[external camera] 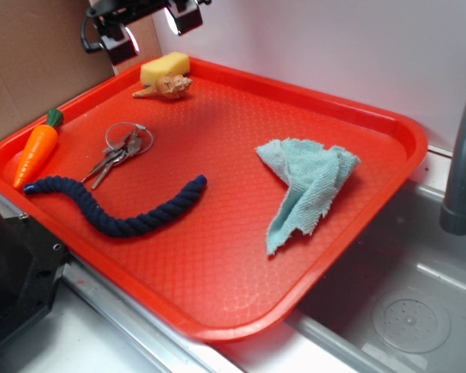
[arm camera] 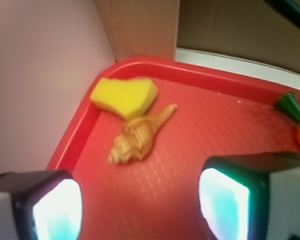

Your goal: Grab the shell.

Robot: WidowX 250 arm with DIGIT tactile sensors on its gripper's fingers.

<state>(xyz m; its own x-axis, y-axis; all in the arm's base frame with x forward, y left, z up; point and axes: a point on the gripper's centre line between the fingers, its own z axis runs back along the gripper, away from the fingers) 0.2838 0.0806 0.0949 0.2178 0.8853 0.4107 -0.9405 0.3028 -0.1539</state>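
The tan spiral shell [external camera: 165,86] lies on the red tray [external camera: 241,256] near its far left corner, just in front of a yellow sponge [external camera: 165,67]. From the wrist camera the shell [arm camera: 139,136] lies ahead of the fingers, its pointed tip toward the upper right. My gripper [external camera: 152,29] hangs above that corner, raised off the tray, its two fingers wide apart. Only bare red tray shows in the gap of the gripper [arm camera: 140,207]. The gripper is open and touches nothing.
On the tray also lie a toy carrot [external camera: 36,151] at the left rim, a key ring [external camera: 121,151], a dark blue rope [external camera: 115,207] and a crumpled teal cloth [external camera: 307,183]. A sink [external camera: 408,311] and grey faucet [external camera: 462,148] are at the right. A wall stands behind the tray.
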